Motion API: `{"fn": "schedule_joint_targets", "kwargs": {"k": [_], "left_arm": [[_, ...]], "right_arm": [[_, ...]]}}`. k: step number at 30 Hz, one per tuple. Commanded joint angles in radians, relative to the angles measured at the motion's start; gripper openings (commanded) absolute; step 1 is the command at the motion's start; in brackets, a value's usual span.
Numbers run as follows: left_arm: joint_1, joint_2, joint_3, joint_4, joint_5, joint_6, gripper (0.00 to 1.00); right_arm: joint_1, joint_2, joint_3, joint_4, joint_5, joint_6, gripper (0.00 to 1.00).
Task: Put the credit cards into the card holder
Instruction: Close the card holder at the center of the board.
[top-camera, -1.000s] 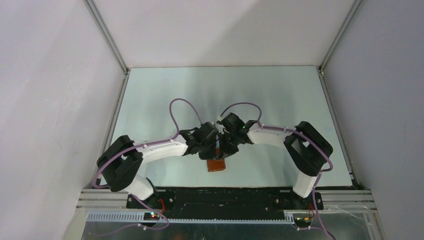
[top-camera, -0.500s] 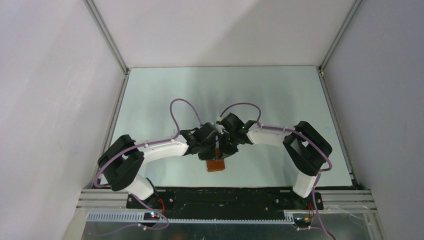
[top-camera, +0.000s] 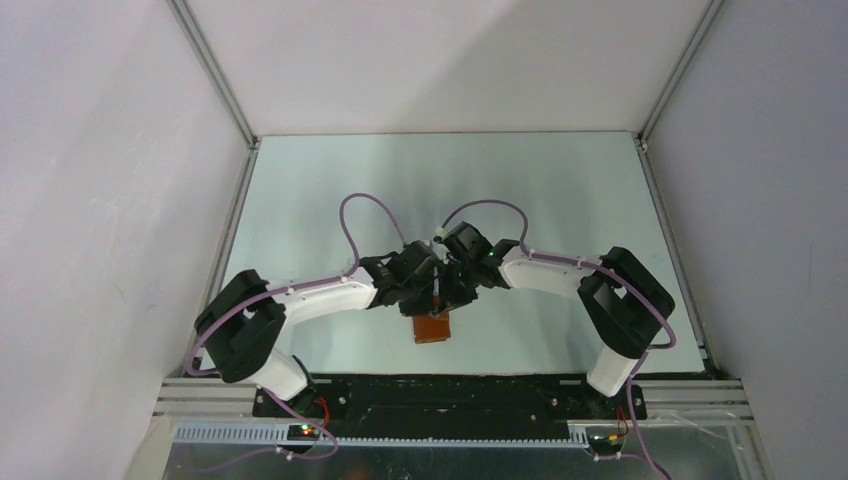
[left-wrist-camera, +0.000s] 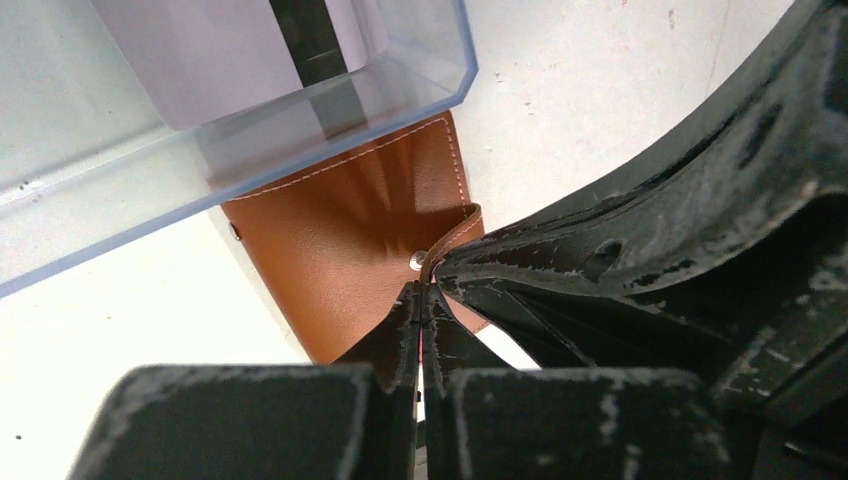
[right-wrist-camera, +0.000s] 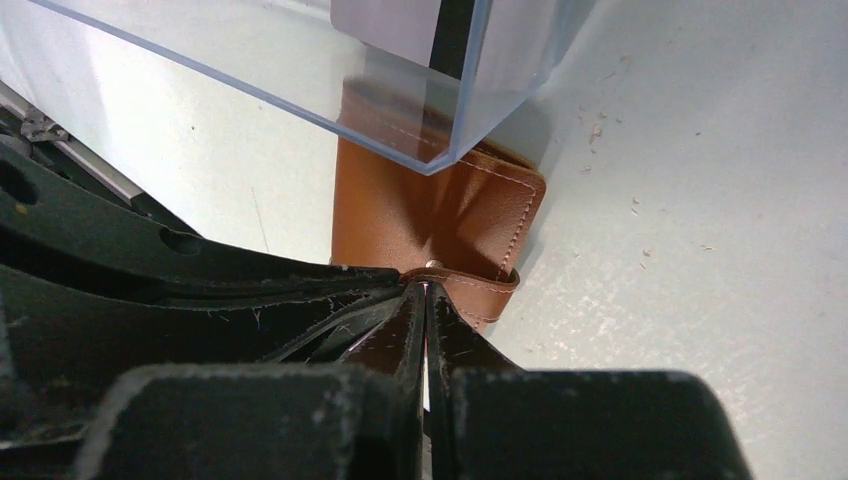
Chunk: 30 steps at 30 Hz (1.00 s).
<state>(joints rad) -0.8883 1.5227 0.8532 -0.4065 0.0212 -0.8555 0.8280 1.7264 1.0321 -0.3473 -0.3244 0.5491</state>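
The card holder (left-wrist-camera: 350, 230) is tan-brown leather, edged with pale stitching, its snap (left-wrist-camera: 416, 262) silver. The table (top-camera: 560, 190) is pale mint; the arms (top-camera: 320, 297) white, their cables (top-camera: 347, 215) purple.

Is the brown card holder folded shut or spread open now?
Folded: the card holder shows only outer brown leather, no inner pockets; its snap tab wraps the edge. Snapped or not, cannot tell.

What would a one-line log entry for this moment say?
left fingers shut | right fingers shut | tips together at snap tab | wallet closed on table, partly under clear box | striped card seen through box
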Motion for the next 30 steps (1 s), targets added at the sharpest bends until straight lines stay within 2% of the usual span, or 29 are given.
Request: {"fn": "schedule_joint_targets", "kwargs": {"k": [1,13,30], "left_arm": [[-0.005,-0.022,0.048,0.017,-0.017,0.019,0.00],[-0.004,0.012,0.035,0.018,-0.017,0.016,0.00],[-0.005,0.028,0.006,0.018,-0.011,-0.004,0.00]], "right_arm": [[-0.009,-0.044,0.004,0.004,0.026,-0.012,0.00],[-0.004,0.031,0.004,0.017,0.009,-0.006,0.00],[0.007,0.051,0.004,0.025,0.002,-0.008,0.00]]}}
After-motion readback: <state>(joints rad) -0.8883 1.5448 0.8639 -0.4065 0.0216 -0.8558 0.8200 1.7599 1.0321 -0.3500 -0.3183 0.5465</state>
